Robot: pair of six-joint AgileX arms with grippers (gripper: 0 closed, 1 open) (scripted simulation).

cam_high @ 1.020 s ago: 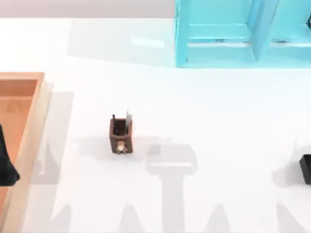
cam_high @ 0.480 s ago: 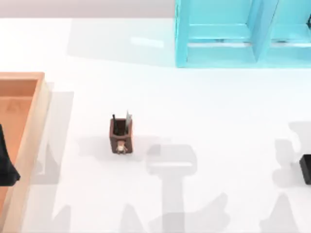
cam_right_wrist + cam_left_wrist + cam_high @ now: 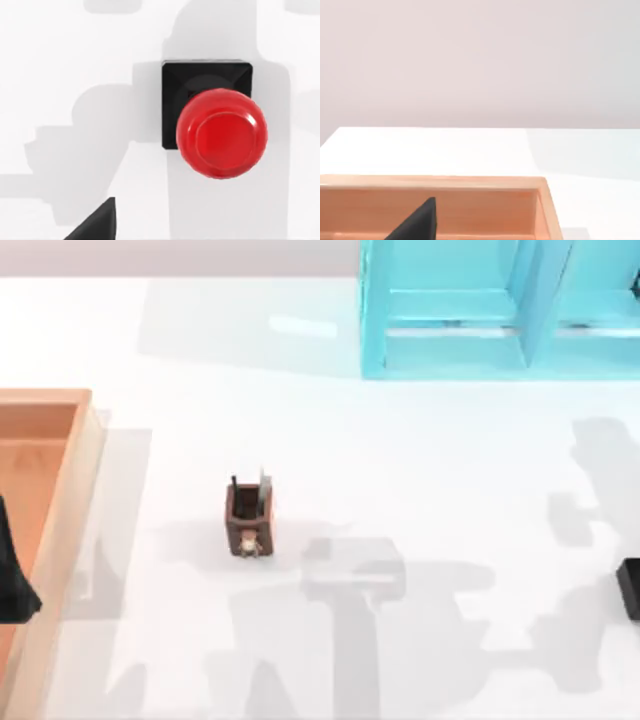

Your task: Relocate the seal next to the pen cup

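The main risk, as I judge it, is a poor grip on the seal (image 3: 214, 117): its glossy red knob is rounded and overhangs the black square base, so fingers closing on the dome could slide off or tip the stamp over, and a descent that is off-centre could knock it along the surface (image 3: 420, 450) before anything closes. A second hazard comes later, because the pen cup (image 3: 248, 515) is small and top-heavy with pens, and a careless set-down close to it could bump it. In the top view the seal sits at the far right edge, just a black corner (image 3: 629, 588) in sight, well apart from the pen cup near the middle. The right wrist view looks straight down on the seal, which stands upright on the surface, with one dark tip of the right gripper's fingers (image 3: 95, 223) at the edge of that picture, off to one side of the seal and not touching it; I cannot tell whether those fingers are apart or together. The left gripper (image 3: 415, 223) hangs parked over the wooden tray (image 3: 60, 490) at the left, its fingers equally unreadable.
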